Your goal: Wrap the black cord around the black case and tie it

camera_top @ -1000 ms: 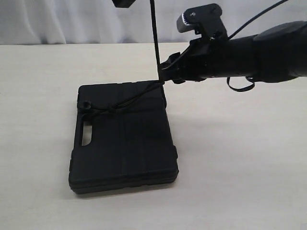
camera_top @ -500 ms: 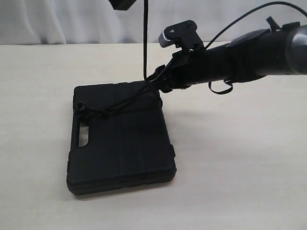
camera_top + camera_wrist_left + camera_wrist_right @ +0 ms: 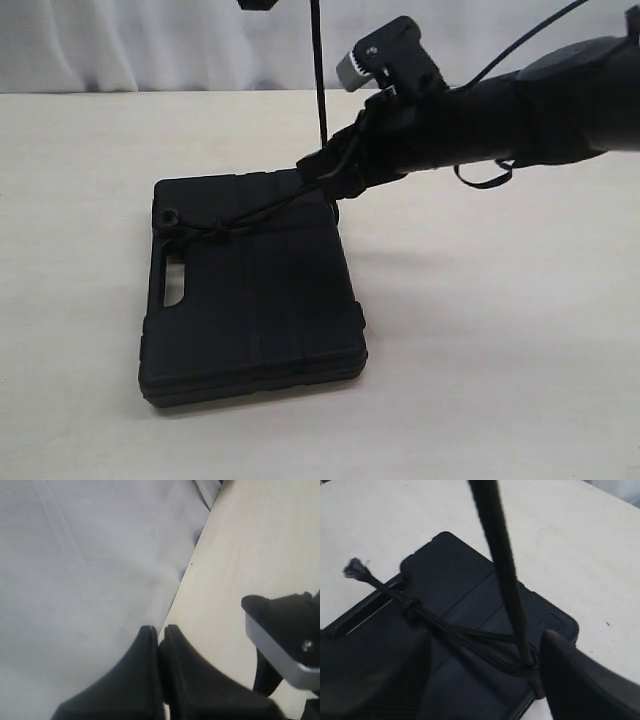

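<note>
Tabletop [image 3: 500, 350] supports the black case [image 3: 255, 300]. Right gripper [image 3: 322, 175] stands apart around the black cord [image 3: 502, 570]; left gripper [image 3: 159, 635] is pressed together. Tension loss may unwind the wrap.

The pale, matte counter [image 3: 500, 350] carries the black case [image 3: 255, 290], which lies flat left of centre in the frame, its handle slot toward the left.

Exterior, right wrist both see black case [image 3: 250, 300].

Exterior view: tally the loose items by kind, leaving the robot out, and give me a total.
black case: 1
black cord: 1
Total: 2
</note>
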